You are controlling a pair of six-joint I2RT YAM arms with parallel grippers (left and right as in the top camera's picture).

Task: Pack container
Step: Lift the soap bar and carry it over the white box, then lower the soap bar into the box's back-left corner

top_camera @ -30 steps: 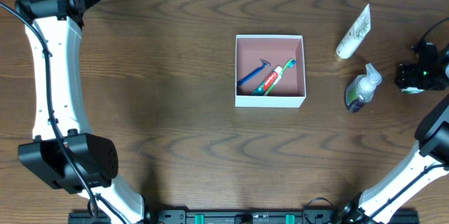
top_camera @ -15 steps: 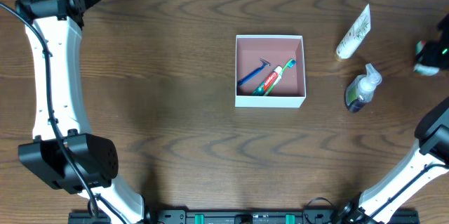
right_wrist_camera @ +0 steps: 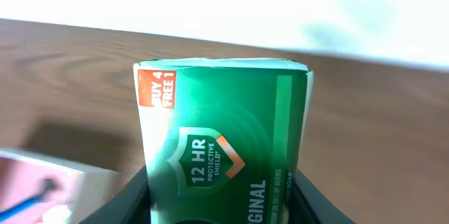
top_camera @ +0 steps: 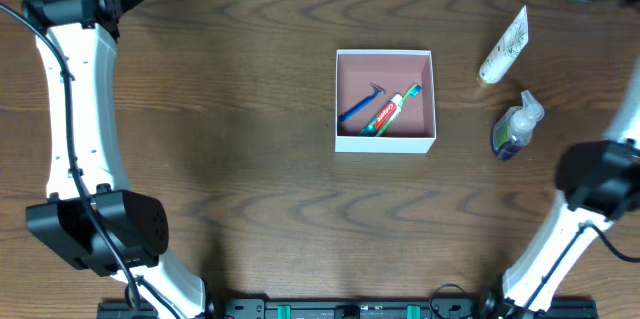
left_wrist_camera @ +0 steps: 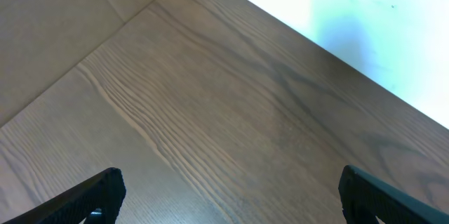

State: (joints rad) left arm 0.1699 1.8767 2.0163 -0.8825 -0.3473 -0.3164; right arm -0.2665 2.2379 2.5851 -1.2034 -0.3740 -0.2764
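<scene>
Only partly in frame in the right wrist view: the right gripper (right_wrist_camera: 222,199), closed on a green carton (right_wrist_camera: 223,133), with dark fingers (right_wrist_camera: 137,194) pressed to both side walls and only their upper edges showing. Carton's lower end cropped away. Smooth printed cardboard, rectangular, crisp folded top edge, an orange "BUY 4 FREE 1" patch at its 10 o'clock corner and a shield badge reading "12 HR" in the middle. From overhead, same gripper just a dark blur cut by the frame at 1 o'clock, carton impossible to pick out there.

Left gripper (left_wrist_camera: 228,190) parked at the 10 o'clock corner of the table (top_camera: 250,159). Only two black fingertips (left_wrist_camera: 105,189) visible, at the lower corners of the left wrist view. Spread wide, nothing between them but bare wood grain.

At the centre of the dark, wavy-grained table: the container (top_camera: 385,141), square and shallow, open-topped, with white outer walls and a matte dusty pink inside. Lying inside on a slant, packed close: a blue-handled tool (top_camera: 355,108), razor or brush hard to tell, a toothpaste tube (top_camera: 385,114) and a green-handled toothbrush (top_camera: 410,93).

At 2 o'clock from the container, well apart: a white tube (top_camera: 505,47), tapered, standing on its cap. At 3 o'clock, near: a pump bottle (top_camera: 515,127), rounded, translucent, dark liquid inside, lying on its side or upright not clear.
</scene>
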